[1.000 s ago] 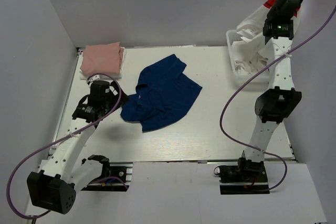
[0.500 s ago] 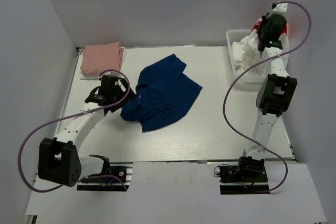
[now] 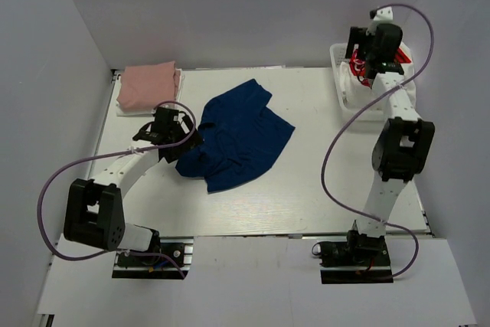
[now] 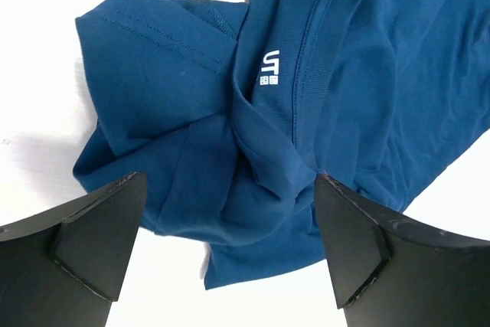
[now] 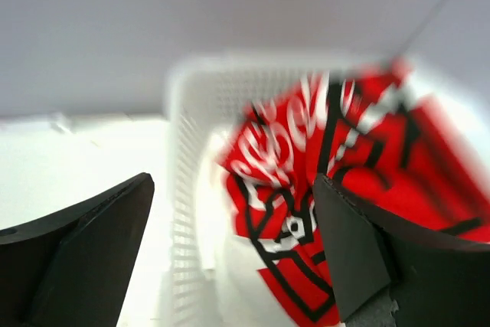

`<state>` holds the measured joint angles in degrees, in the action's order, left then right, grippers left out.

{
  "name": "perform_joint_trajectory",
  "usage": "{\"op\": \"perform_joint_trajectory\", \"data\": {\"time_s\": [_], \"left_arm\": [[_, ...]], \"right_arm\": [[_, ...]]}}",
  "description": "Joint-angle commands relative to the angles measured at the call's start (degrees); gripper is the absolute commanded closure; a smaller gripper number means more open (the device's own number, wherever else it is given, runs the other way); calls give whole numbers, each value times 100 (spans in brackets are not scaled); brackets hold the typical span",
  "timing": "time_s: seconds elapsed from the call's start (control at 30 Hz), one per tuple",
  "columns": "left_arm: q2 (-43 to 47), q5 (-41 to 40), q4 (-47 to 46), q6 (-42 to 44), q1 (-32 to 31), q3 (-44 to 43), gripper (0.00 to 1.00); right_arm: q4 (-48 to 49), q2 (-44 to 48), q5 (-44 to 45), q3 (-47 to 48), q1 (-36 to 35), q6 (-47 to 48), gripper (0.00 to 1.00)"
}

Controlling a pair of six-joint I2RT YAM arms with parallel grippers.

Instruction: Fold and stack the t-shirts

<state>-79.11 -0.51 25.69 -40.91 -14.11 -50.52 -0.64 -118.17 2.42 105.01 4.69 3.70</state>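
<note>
A navy blue t-shirt (image 3: pixel 241 137) lies crumpled in the middle of the table, its collar and label facing up in the left wrist view (image 4: pixel 321 67). My left gripper (image 3: pixel 189 137) hovers open over the shirt's left edge (image 4: pixel 230 231), nothing between its fingers. A dusty-pink t-shirt (image 3: pixel 148 85) sits folded at the back left on a white one. A white t-shirt with a red graphic (image 5: pixel 329 189) lies in the white basket (image 3: pixel 343 99). My right gripper (image 3: pixel 357 54) hangs open just above it (image 5: pixel 230 243), holding nothing.
The lattice basket (image 5: pixel 186 189) stands at the table's back right corner, next to the right wall. Grey walls close the table in at the back and on both sides. Both arms' cables loop over the table's sides.
The right arm came down from high above the basket and opened, and the white t-shirt it held now lies in the basket. The left gripper has moved right to the navy shirt's edge.
</note>
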Motion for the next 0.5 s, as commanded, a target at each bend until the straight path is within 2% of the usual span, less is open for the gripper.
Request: {"op": "perform_joint_trajectory", "data": {"time_s": [0.0, 0.07, 0.1, 0.27, 0.47], "left_arm": [[-113, 70, -30, 65, -31, -10, 0], [-113, 8, 137, 65, -31, -10, 0], [-113, -53, 225, 13, -31, -10, 0], [220, -765, 945, -277, -31, 51, 0], [432, -1696, 1140, -1199, 75, 192, 0]], "right_arm": [[-127, 1278, 206, -224, -433, 517, 10], [-120, 1664, 23, -524, -811, 447, 10], [-129, 1735, -30, -891, -899, 438, 10], [-120, 1877, -179, -1439, -1549, 455, 10], [-498, 1069, -58, -931, -2514, 842, 10]]}}
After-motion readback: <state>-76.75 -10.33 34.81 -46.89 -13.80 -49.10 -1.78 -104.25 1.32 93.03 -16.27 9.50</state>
